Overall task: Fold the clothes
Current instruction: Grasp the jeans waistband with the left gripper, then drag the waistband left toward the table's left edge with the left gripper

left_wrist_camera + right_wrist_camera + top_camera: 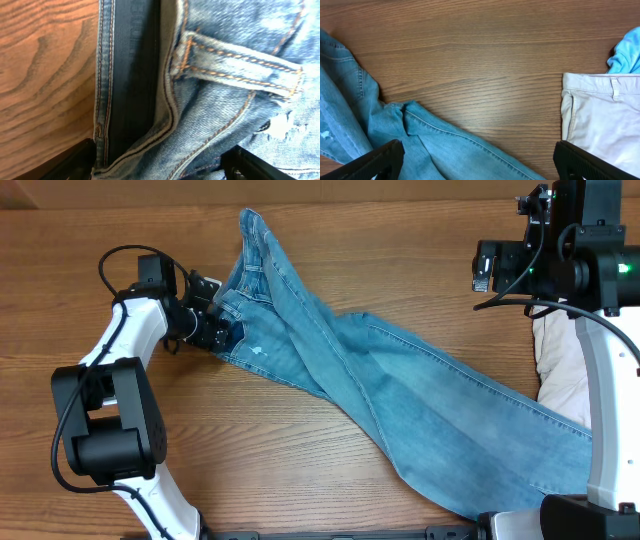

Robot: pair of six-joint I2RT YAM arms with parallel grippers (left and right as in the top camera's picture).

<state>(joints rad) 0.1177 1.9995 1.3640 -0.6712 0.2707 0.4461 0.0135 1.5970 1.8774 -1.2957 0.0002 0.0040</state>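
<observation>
Light blue faded denim jeans (400,395) sprawl diagonally across the brown wood-grain bench (300,490), waistband toward the upper left of the overhead frame, legs trailing to the lower right edge. The left hand (212,315) sits at the waistband's left edge. In its wrist view the black fingers (75,162) stand wide apart at the bottom corners, with the stitched band and a belt loop lying between them, unpinched. At upper right, the right hand (487,268) hangs over bare wood, well apart from the denim, spread to its fullest and holding nothing. Folded cream trousers (565,370) lie at the right edge, touching the jeans' legs. A bright blue cloth (627,52) peeks out just beyond them.
</observation>
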